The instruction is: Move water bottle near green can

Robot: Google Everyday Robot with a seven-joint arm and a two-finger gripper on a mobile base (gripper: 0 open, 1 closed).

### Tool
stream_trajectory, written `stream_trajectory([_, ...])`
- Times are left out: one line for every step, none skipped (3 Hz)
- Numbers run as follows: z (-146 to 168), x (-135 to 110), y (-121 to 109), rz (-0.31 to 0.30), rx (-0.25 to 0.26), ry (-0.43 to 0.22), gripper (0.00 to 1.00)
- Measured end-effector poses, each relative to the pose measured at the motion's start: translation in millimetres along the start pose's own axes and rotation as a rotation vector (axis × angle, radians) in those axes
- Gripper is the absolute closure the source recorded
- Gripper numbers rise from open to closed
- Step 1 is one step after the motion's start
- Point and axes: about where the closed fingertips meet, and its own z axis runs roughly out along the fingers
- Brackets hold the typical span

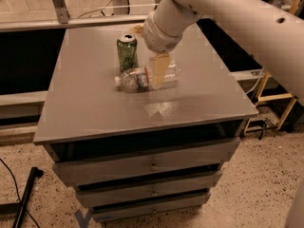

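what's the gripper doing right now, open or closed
gripper: down over the water bottle, which lies beside the green can; it is open

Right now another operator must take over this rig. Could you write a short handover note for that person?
Gripper: low over the table, at the middle of the bottle; it is open, not gripping the bottle.
Bottle: lying on its side, cap pointing left, just in front of the can.
Can: upright, toward the back of the table. Whether it touches the bottle is unclear.
Done: the bottle looks placed near the can.
Left: probably only to lift the gripper away without rolling the bottle.
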Motion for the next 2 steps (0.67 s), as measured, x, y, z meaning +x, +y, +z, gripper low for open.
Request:
stream_trajectory([-26,14,5,0.025,0.076,-0.009,0.0])
stream_trajectory([-56,35,18,0.066,0.143,-0.01,0.0])
